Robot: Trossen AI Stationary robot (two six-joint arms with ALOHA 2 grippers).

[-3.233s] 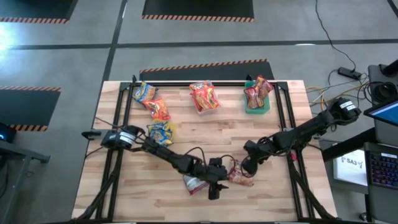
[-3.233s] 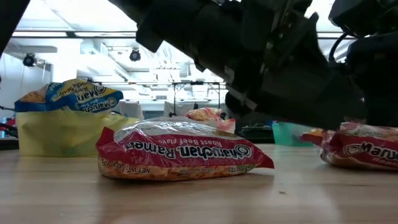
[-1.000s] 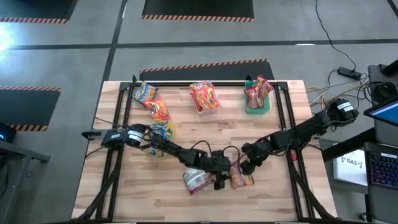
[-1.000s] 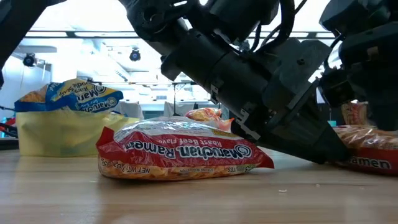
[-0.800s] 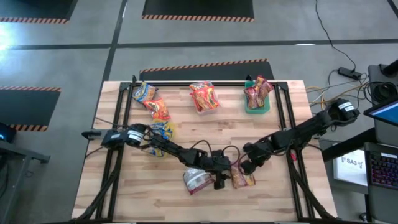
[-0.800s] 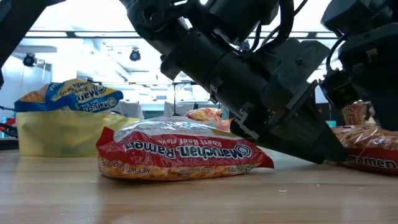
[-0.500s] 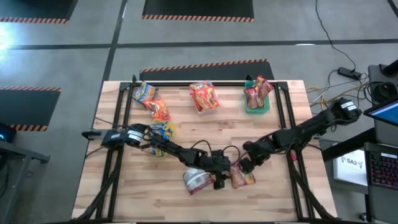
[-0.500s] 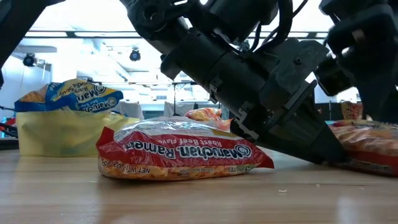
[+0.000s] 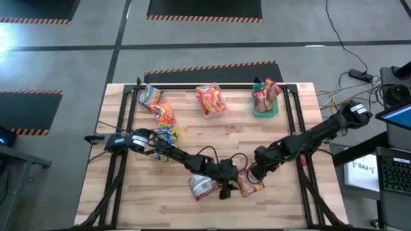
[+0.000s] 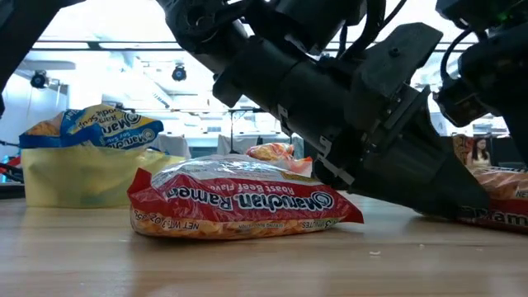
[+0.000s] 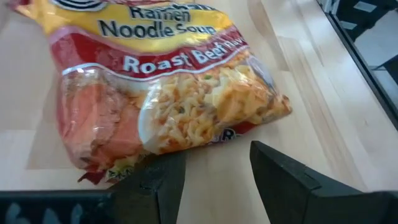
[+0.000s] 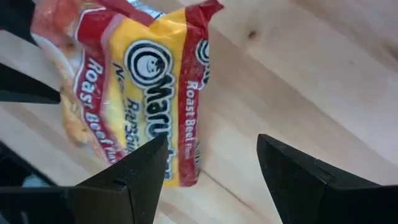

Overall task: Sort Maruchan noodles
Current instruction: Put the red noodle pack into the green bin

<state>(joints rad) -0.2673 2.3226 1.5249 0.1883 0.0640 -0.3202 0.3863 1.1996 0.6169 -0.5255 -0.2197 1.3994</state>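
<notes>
High view: the table [image 9: 128, 192] is a light wooden slab with a black frame, standing on a grey floor marked with hazard-striped mats; cables and equipment lie off its right side. Low view: a bright room with ceiling lamps lies beyond. Three tubs stand well away from both sets of fingers: a yellow tub [image 10: 74, 177], a clear tub [image 9: 213, 110] and a green tub [image 9: 266, 109], each with Maruchan packets in or on it. Roughly nine packets can be counted in all; piled ones cannot be separated reliably. Two packets lie near the front edge. The silver-backed roast beef packet [image 9: 202, 186] lies just beside the left gripper [image 9: 225, 190], on its outer side. The second roast beef packet [image 11: 168, 93] lies flat directly ahead of the left fingers [image 11: 280, 174], which stand apart with bare table between them, gripping nothing. The right gripper [image 12: 211, 162] is at the same packet's opposite side; the right fingers [image 12: 298, 168] are spread wide, the packet edge just ahead of one finger, not clamped.
</notes>
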